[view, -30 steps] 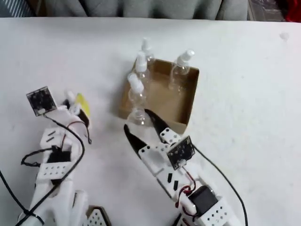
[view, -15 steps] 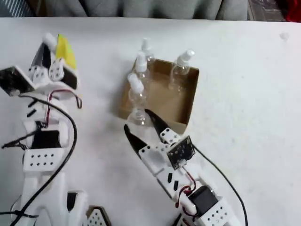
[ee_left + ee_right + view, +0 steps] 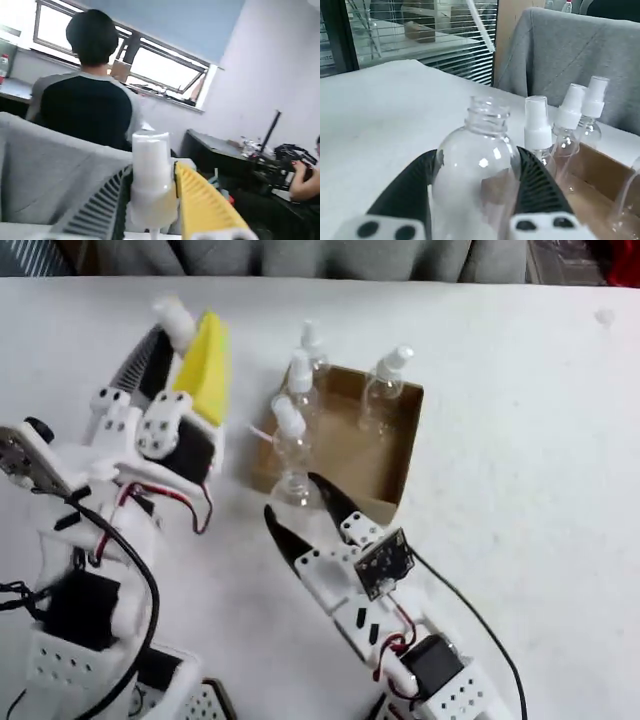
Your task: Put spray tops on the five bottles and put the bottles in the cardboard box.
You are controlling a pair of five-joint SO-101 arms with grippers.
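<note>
White spray top [image 3: 151, 165] clenched in the left pincer [image 3: 180, 330] — right pincer [image 3: 291, 496] grips an open-necked bottle [image 3: 472, 175].

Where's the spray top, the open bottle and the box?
spray top [image 3: 150, 172]: left wrist view, its white body.
open bottle [image 3: 475, 165]: right wrist view, its clear belly.
cardboard box [image 3: 375, 465]: high view, its bare floor.

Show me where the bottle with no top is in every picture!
High view: the open bottle sits by the cardboard box's lower left corner, in the right gripper.
Left wrist view: it faces the room, carrying a spray top.
Right wrist view: dead centre, between the gripper's fingers.
Shared landmark: the cardboard box.
</note>
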